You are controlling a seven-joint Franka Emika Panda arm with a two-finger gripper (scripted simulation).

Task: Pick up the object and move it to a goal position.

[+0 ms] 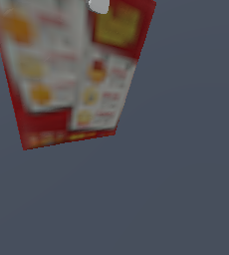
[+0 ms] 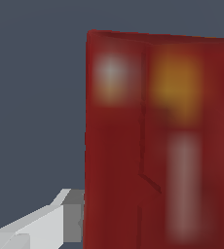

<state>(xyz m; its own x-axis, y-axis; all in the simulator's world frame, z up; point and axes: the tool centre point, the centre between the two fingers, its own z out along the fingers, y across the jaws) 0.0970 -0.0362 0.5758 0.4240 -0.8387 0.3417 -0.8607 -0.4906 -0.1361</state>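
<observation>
so the red box fills the upper part of the exterior view's left over plain grey, one finger touching its side, can't tell if the gripper is clamped

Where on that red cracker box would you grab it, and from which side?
Across its thin depth, I'd judge, near one end, with a finger on each broad printed face. The box is flat and wide, so only the narrow way likely fits between fingers. In the wrist view one pale finger already sits against the box's side.
</observation>
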